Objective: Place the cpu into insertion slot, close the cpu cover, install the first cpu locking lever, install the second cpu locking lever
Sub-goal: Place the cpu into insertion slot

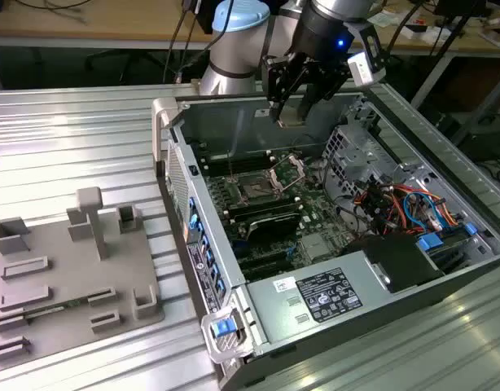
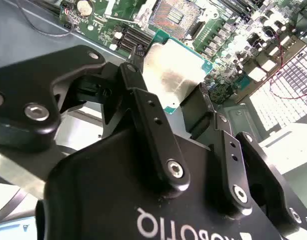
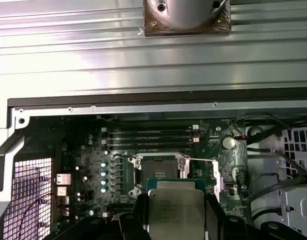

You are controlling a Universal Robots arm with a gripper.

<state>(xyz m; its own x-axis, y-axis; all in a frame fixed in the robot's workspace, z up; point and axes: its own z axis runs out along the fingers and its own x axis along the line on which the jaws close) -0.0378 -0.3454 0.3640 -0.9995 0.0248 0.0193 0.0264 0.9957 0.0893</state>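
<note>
Exterior view: one cpu (image 1: 292,121), square with no long axis, gripped on two opposite edges by the two fingers (image 3: 141,216) of the gripper (image 1: 293,114), above the open computer case (image 1: 225,269). Its silvery face is turned toward both wrist views. One insertion slot (image 1: 256,189), uncovered, lies below. One cpu cover (image 1: 287,169), raised.

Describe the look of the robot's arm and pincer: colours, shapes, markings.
The silver-grey tubular arm has a pale blue joint cap and a blue wrist light. The matte black pincer has jointed linkage bars, silver screws and white lettering.
</note>
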